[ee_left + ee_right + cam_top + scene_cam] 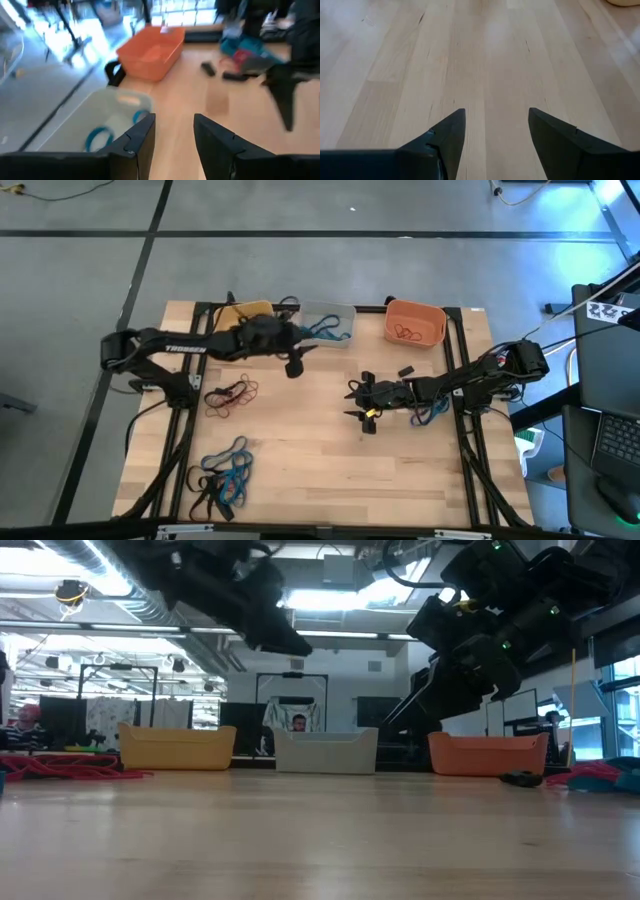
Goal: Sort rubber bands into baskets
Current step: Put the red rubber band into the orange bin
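A pale wooden table [320, 450] is standing on a grey floor, with a workshop room of shelves and monitors showing beyond it in the low view. Along the far edge three baskets are sitting in a row: the yellow basket [176, 747], the pale grey basket [327, 751] and the orange basket [415, 323].

The left arm is reaching across toward the far edge, and the left gripper [294, 366] is hovering above the table just beside the pale grey basket. Its fingers [142, 141] are standing slightly apart with nothing between them. In the left wrist view blue rubber bands [98, 135] are lying inside the grey basket, and red-orange rubber bands [406, 333] are lying in the orange one.

The right arm is stretching toward the middle of the table, where the right gripper [357, 402] is hanging over bare wood. Its fingers [445, 137] are spread wide and holding nothing.

On the left side of the table a tangle of red-orange and black rubber bands [231, 395] is lying near the left arm's base, and a heap of blue and black rubber bands [224, 477] is lying closer to the near edge. More blue bands [431, 415] are showing under the right arm.
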